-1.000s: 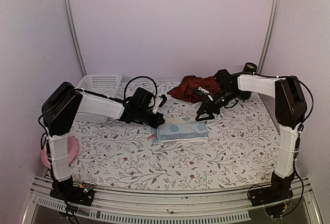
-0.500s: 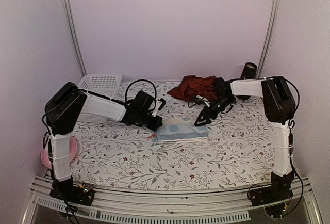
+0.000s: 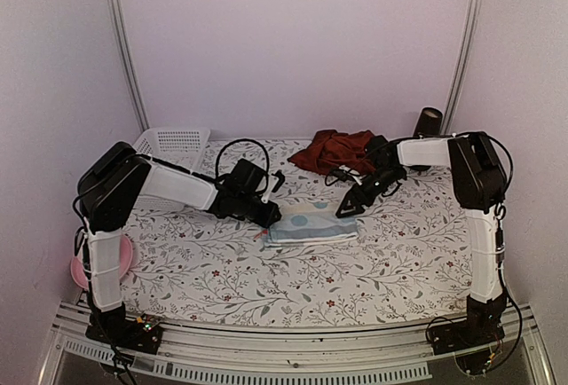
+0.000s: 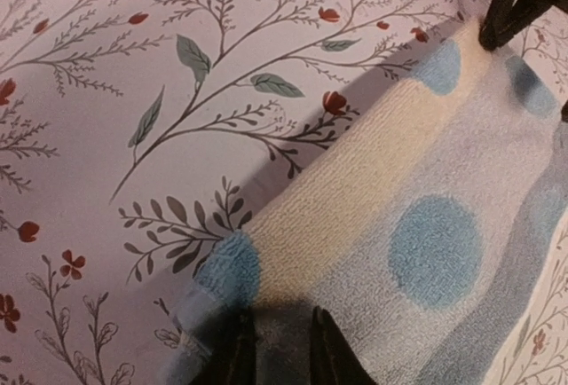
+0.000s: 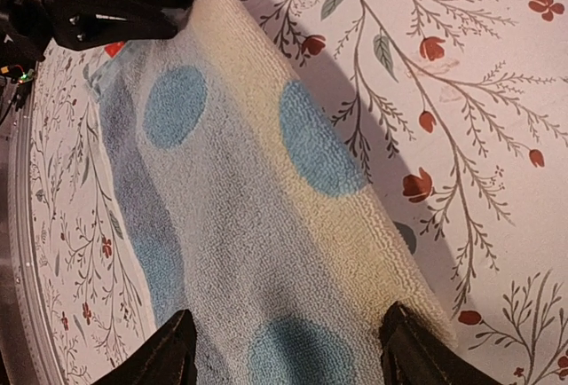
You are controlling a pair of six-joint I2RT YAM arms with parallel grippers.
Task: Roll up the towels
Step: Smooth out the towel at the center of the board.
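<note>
The pastel towel (image 3: 311, 223) lies folded in a flat oblong in the middle of the table (image 3: 266, 287), with one arm at each short end. It is terry cloth with pale cream and grey-blue bands and round light blue spots, and a small red tag (image 3: 260, 235) shows at its left end. I judge it light, soft and limp, so it will sag and unfold if it is lifted by one corner only; a better hold is along a short edge, through all the layers, to turn that edge over and roll it while the cloth rests on the table. The left gripper (image 4: 278, 348) sits at the left end with its fingers (image 4: 232, 354) close together on the cloth (whether they pinch it, I cannot tell). The right gripper (image 5: 282, 349) stands over the right end with its fingers wide apart, holding nothing. The maroon towel (image 3: 333, 150) lies crumpled at the far side of the table, well apart from the pastel one, and I judge it not yet rolled.
</note>
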